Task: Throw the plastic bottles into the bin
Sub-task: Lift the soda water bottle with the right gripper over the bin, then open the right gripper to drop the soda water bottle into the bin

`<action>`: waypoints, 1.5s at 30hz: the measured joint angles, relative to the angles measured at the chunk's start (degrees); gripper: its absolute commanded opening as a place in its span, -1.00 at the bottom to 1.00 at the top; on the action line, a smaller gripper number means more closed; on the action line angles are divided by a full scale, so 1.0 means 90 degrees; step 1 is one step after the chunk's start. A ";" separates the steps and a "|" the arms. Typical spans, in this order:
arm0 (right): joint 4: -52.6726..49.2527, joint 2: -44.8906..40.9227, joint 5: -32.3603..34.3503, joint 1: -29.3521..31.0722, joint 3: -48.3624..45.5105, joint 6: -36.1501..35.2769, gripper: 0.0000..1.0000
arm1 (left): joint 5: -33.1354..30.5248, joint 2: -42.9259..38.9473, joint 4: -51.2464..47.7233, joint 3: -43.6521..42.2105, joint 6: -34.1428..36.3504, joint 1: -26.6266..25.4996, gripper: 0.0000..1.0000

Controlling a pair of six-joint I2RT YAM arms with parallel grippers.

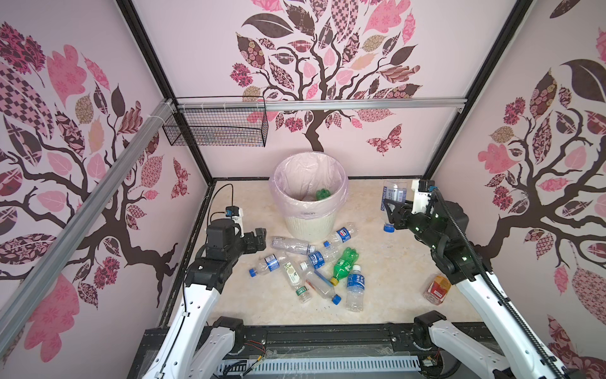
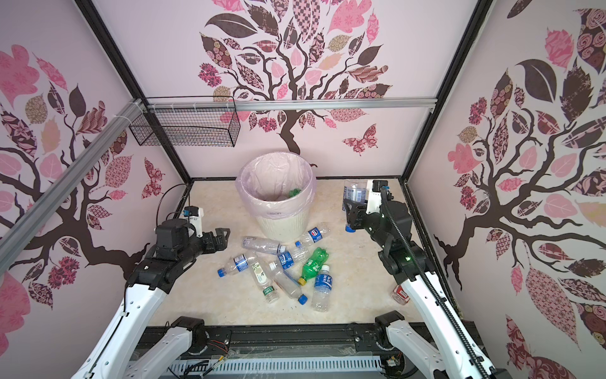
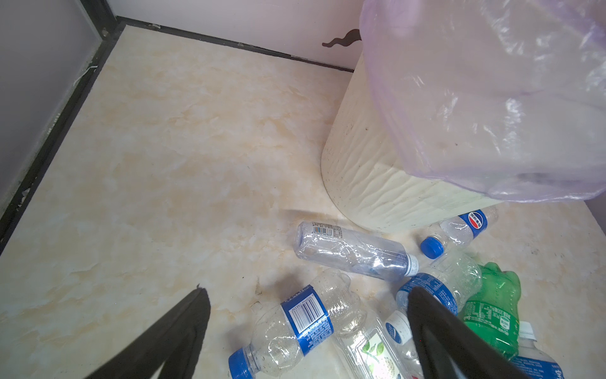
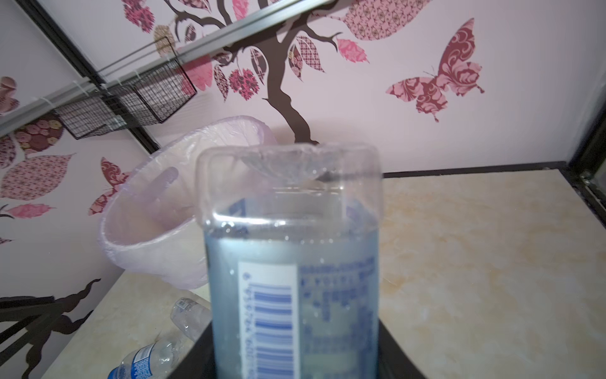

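Firmly the right gripper (image 1: 393, 215) clamped a blue-labelled bottle (image 1: 392, 193), cap down, right of the bin (image 1: 305, 226); the left gripper (image 1: 260, 239) gaped just left of the heaped bottles (image 1: 316, 259).

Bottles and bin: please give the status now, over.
Right gripper shut on blue-labelled clear bottle, beside bin. Left gripper open by bottle pile. Nothing between them.

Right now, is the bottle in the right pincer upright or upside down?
Upside down: in a top view the held bottle has its blue cap lowest and base uppermost, clamped in the right pincer.
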 measured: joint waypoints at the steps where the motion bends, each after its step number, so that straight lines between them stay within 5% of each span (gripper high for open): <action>1: 0.0073 -0.0073 -0.0095 0.0000 -0.0046 0.0002 -0.06 | 0.0000 -0.0002 0.0000 0.0000 0.0000 0.0000 0.95; 18: 0.0265 0.0593 -0.1423 0.0000 0.0350 -0.0117 -0.06 | 0.0029 -0.0182 -0.0053 0.0000 -0.0002 0.0000 0.95; 24: 0.0503 0.2093 -0.1987 0.0061 0.1875 -0.0134 0.00 | 0.0141 -0.0182 -0.0046 -0.0002 -0.0075 0.0000 0.95; 28: 0.0352 0.3886 -0.2137 0.0515 0.3903 -0.0240 0.37 | 0.0194 -0.0165 -0.0058 -0.0051 -0.0182 0.0000 0.95; 33: -0.0435 0.5671 -0.2232 0.1052 0.6057 -0.0580 0.57 | 0.0257 -0.0168 -0.0204 -0.0053 -0.0182 0.0000 0.95; 38: -0.0741 0.5559 -0.2052 0.1054 0.5535 -0.0758 0.75 | 0.0262 -0.0248 -0.0357 -0.0051 -0.0136 0.0000 0.95; 45: -0.0799 0.4112 -0.1503 0.0857 0.3842 -0.0755 0.77 | 0.0243 0.0136 -0.0391 -0.0041 0.0032 0.0000 0.95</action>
